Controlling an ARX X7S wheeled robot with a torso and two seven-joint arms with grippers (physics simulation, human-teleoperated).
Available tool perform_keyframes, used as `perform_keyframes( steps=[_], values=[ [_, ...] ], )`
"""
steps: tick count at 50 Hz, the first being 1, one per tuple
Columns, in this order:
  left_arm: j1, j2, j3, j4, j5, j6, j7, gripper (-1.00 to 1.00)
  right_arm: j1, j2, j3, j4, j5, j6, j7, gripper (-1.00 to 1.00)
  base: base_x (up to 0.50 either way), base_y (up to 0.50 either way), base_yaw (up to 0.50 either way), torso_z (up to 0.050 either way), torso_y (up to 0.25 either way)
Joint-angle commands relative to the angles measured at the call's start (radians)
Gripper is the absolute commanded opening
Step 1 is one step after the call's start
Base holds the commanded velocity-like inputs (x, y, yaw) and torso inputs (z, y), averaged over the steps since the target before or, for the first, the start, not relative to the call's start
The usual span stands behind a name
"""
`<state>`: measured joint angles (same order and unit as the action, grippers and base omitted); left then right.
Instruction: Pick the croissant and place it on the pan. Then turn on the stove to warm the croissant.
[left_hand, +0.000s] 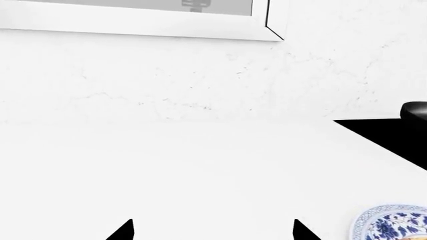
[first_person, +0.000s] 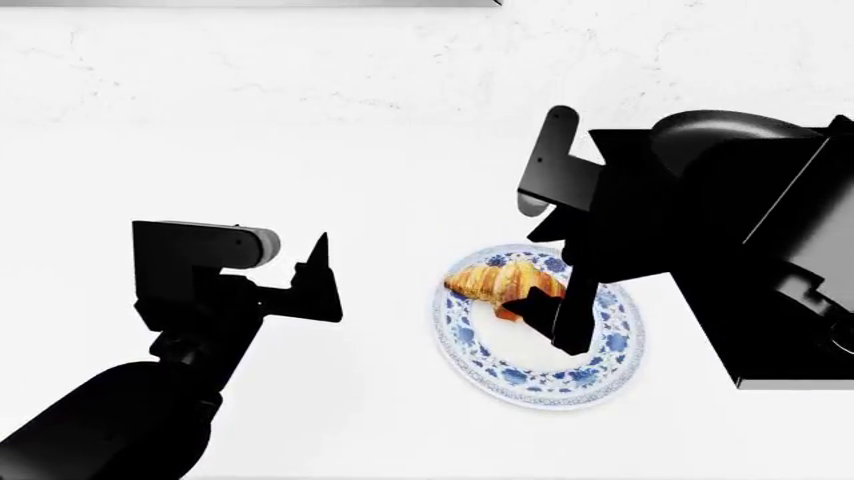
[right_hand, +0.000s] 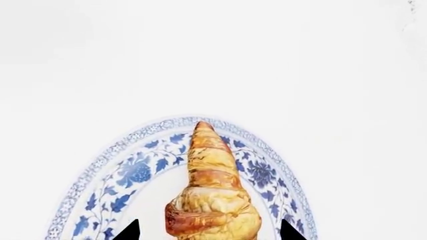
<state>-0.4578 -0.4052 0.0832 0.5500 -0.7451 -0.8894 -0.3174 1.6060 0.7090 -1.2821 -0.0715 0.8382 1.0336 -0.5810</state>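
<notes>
The golden-brown croissant (first_person: 497, 281) lies on a white plate with a blue floral rim (first_person: 521, 378). My right gripper (first_person: 545, 310) hangs over the plate, open, its fingertips on either side of the croissant's right end; in the right wrist view the croissant (right_hand: 210, 200) sits between the two open tips of that gripper (right_hand: 208, 231), apart from both. My left gripper (first_person: 318, 280) is open and empty over the bare white counter, left of the plate; its tips show in the left wrist view (left_hand: 213, 231). The black stove (left_hand: 393, 137) shows at the counter's right. The pan is hidden.
The white counter (first_person: 374, 180) runs back to a white wall with a framed panel (left_hand: 133, 20). The stove's edge (first_person: 787, 375) lies right of the plate, under my right arm. A dark round object (left_hand: 415, 111) stands on the stove. The plate's rim (left_hand: 390, 225) shows in the left wrist view.
</notes>
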Motion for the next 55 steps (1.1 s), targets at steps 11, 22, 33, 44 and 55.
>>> perform_keyframes(
  steps=[11,22,33,44,55],
  values=[
    [-0.003,-0.001,0.009,-0.016,0.0,0.011,-0.002,1.0,-0.014,-0.02,-0.023,0.05,-0.026,-0.024,-0.015,1.0,0.0,0.0,0.0,0.0,0.0],
    [-0.004,-0.001,0.015,-0.027,0.002,0.021,0.004,1.0,-0.021,-0.033,-0.037,0.079,-0.039,-0.038,-0.027,1.0,0.0,0.0,0.0,0.0,0.0],
    [-0.004,-0.003,0.018,-0.033,0.002,0.028,0.004,1.0,-0.022,-0.041,-0.043,0.092,-0.042,-0.039,-0.031,1.0,0.0,0.0,0.0,0.0,0.0],
    [-0.002,-0.005,0.02,-0.04,0.001,0.036,0.006,1.0,-0.026,-0.049,-0.053,0.105,-0.049,-0.045,-0.039,1.0,0.0,0.0,0.0,0.0,0.0],
    [-0.003,-0.007,0.019,-0.042,-0.004,0.038,0.005,1.0,-0.03,-0.057,-0.061,0.122,-0.055,-0.05,-0.044,1.0,0.0,0.0,0.0,0.0,0.0]
  ],
)
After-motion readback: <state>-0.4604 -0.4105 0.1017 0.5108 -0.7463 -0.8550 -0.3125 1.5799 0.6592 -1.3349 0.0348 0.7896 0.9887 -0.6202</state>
